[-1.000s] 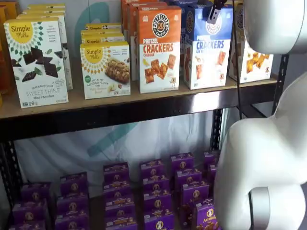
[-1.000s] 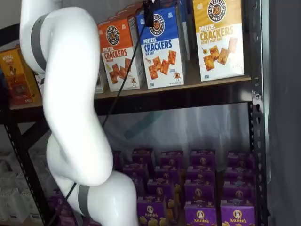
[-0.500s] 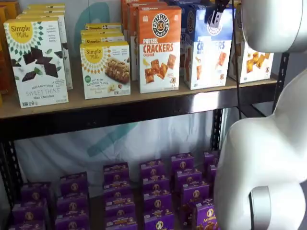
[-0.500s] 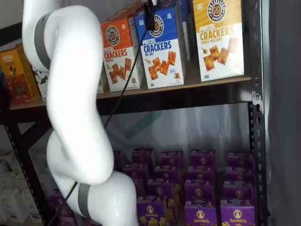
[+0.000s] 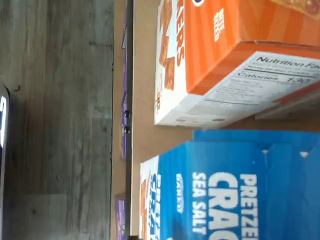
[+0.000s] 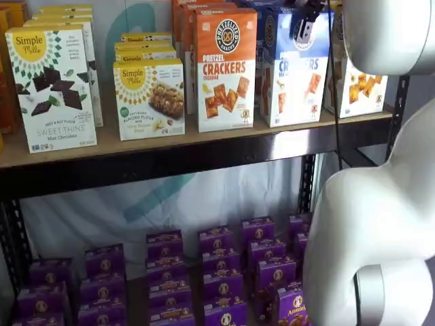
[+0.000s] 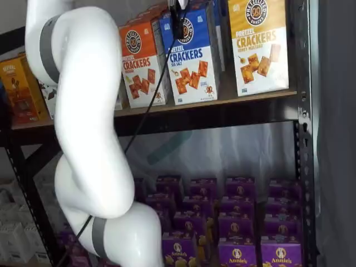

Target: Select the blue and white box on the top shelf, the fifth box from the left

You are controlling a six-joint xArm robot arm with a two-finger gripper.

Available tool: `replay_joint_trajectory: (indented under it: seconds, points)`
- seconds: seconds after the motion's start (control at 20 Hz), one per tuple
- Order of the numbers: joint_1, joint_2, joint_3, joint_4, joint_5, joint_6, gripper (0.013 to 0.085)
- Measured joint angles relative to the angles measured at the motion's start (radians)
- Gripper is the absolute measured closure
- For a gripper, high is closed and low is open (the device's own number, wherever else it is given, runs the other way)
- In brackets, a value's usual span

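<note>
The blue and white box (image 6: pixel 293 75) stands on the top shelf (image 6: pixel 170 161) between an orange-topped and a yellow-topped cracker box. It shows in both shelf views (image 7: pixel 193 61). In the wrist view its blue top (image 5: pixel 235 185) reads "SEA SALT" and lies close under the camera. My gripper (image 6: pixel 303 24) hangs from above, right in front of the box's upper blue part. In a shelf view its black fingers (image 7: pixel 178 23) overlap the box's logo. No gap between the fingers shows, so I cannot tell whether they are open or closed on anything.
The orange-topped cracker box (image 6: pixel 225 68) and the yellow-topped one (image 7: pixel 257 44) stand close on either side. Simple Mills boxes (image 6: pixel 51 88) fill the shelf's left. Purple boxes (image 6: pixel 217 272) line the lower shelf. My white arm (image 7: pixel 83 111) and its cable (image 7: pixel 146 103) hang in front of the shelves.
The gripper has come down slightly in front of the blue box's top. The arm's upper link has shifted a little. The boxes have not moved.
</note>
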State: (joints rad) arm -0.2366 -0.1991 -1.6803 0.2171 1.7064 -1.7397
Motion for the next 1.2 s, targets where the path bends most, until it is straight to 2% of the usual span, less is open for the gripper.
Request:
replay_joint_trajectory:
  seconds: [0.1, 0.2, 0.25, 0.35, 0.4, 0.45, 0.9, 0.95, 1.0, 1.15, 1.2]
  points:
    - [0.001, -0.003, 0.005, 0.000, -0.003, 0.000, 0.0130]
    - [0.002, -0.008, 0.015, -0.001, -0.011, 0.001, 0.0210]
    - [0.002, -0.010, 0.018, 0.001, -0.013, 0.001, 0.0210]
    - [0.002, -0.014, 0.024, 0.005, -0.016, 0.001, 0.0290]
    - [0.002, -0.015, 0.026, 0.006, -0.018, 0.001, 0.0290]
    - [0.002, -0.017, 0.029, 0.007, -0.020, 0.002, 0.0330]
    - [0.006, -0.025, 0.041, 0.009, -0.027, 0.006, 0.0330]
    - [0.007, -0.025, 0.041, 0.009, -0.026, 0.006, 0.0370]
    - [0.007, -0.025, 0.042, 0.009, -0.026, 0.007, 0.0370]
    - [0.008, -0.026, 0.042, 0.010, -0.024, 0.007, 0.0450]
    - [0.008, -0.024, 0.038, 0.007, -0.019, 0.008, 0.0450]
